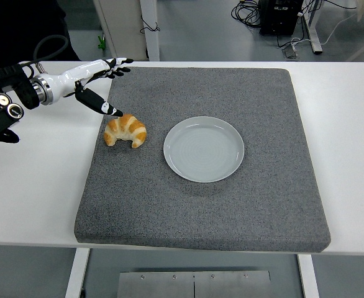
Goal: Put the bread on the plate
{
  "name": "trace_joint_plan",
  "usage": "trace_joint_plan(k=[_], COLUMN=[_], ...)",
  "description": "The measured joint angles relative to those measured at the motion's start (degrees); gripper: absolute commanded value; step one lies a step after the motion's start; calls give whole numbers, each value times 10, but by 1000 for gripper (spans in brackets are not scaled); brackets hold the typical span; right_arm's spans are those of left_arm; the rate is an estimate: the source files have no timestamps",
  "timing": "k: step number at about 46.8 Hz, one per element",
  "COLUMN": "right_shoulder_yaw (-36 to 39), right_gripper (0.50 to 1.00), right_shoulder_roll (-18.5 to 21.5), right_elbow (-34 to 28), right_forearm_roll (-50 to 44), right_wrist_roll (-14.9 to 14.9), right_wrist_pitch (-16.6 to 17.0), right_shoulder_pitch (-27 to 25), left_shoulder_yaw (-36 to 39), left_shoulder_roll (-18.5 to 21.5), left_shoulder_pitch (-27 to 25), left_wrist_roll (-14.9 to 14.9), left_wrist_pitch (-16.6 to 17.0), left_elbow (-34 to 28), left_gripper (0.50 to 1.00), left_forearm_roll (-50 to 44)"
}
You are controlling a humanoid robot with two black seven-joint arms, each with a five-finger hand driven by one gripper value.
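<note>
I log the croissant [125,131] lying crosswise near the mat's [232,211] left edge, horns seemingly toward me, left hand [98,81] spread above, plate [203,148] beside it.

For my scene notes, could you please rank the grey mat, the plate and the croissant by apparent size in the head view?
1. grey mat, by far the largest.
2. plate, lying on the mat.
3. croissant, clearly smaller than the plate.

There is one croissant [125,131] and one plate [204,149]. Both lie on one grey mat [232,205], and the mat is on one white bench [39,186]. One hand [95,81] is visible.
</note>
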Motion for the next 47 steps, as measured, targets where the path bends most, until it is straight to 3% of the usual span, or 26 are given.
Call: trace_joint_plan(k=[8, 24, 35, 47], right_shoulder_yaw=[0, 0, 0, 0], right_gripper=[1000, 1000, 1000, 1000], right_shoulder_roll=[0, 0, 0, 0], right_elbow=[0, 0, 0, 0], right_forearm_roll=[0, 0, 0, 0], right_wrist_roll=[0, 0, 0, 0], right_wrist_pitch=[0, 0, 0, 0], right_shoulder_pitch=[0, 0, 0, 0], left_shoulder_yaw=[47, 108, 138, 145], left_shoulder_roll=[-2, -9, -12, -34], left_shoulder_pitch=[3, 3, 3, 4], left_wrist_roll=[-3, -10, -9, -9], left_wrist_pitch=[56, 115, 150, 164], left_elbow=[0, -20, -20, -20], left_gripper=[968, 968, 968, 945], left_forearm_roll=[16, 27, 30, 32])
